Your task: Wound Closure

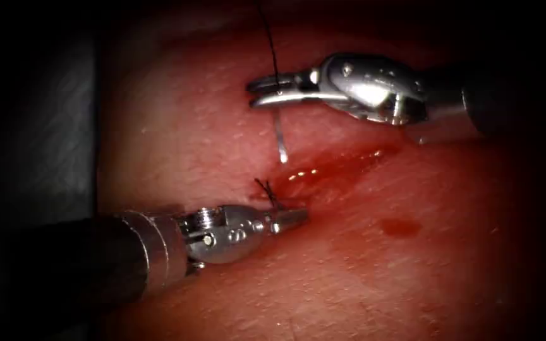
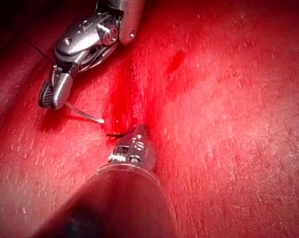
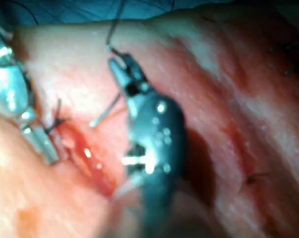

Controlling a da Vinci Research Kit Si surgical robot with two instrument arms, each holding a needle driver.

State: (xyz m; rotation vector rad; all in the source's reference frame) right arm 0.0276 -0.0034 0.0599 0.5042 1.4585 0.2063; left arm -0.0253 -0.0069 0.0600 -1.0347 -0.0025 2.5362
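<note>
My right tool (image 1: 260, 91) comes in from the right above the cut (image 1: 336, 167) and is shut on the curved needle (image 1: 279, 136) near its tail. The needle hangs down with its tip free, just over the tissue (image 1: 412, 271) on the cut's left side. Black thread (image 1: 272, 44) runs up from these jaws. My left tool (image 1: 295, 218) lies shut at the cut's left end, beside short thread ends (image 1: 265, 188) of a stitch. I cannot tell whether it pinches anything. The left wrist view shows the needle (image 2: 85, 114) under the right tool (image 2: 48, 96). The right wrist view has the needle (image 3: 105, 113).
Red fluid pools along the cut, and a separate red spot (image 1: 399, 226) lies to its lower right. A dark cloth (image 1: 45, 126) borders the tissue on the left. A blue drape (image 3: 65, 10) lies beyond the tissue's edge.
</note>
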